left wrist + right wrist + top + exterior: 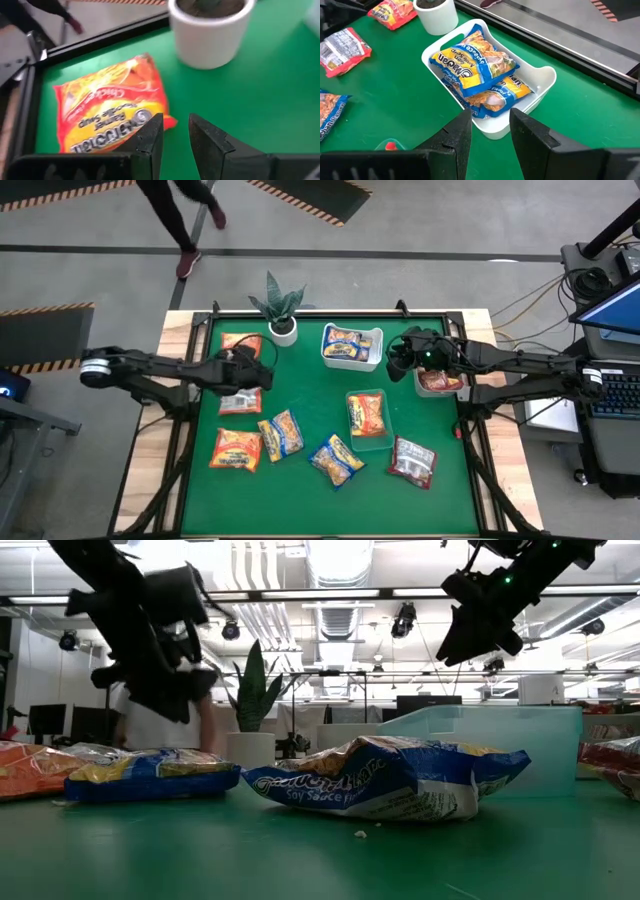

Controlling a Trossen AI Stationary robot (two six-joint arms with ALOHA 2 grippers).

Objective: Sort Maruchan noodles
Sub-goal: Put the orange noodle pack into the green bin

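Both claws hang empty above the green surface (300,480).

"Maruchan" shows on the yellow-and-blue packets (475,67) in the white tub (540,82); "Soy Sauce" on another packet (385,780). Left claw (175,132) and right claw (490,130) stand narrowly parted; orange packet (107,110) lies at eleven o'clock.

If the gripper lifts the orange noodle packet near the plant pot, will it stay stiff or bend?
The orange packet lies flat, so it probably lifts fairly stiffly; only its crimped ends look floppy. The glossy wrapper may slip between the fingers. It looks thin, so it is probably light.
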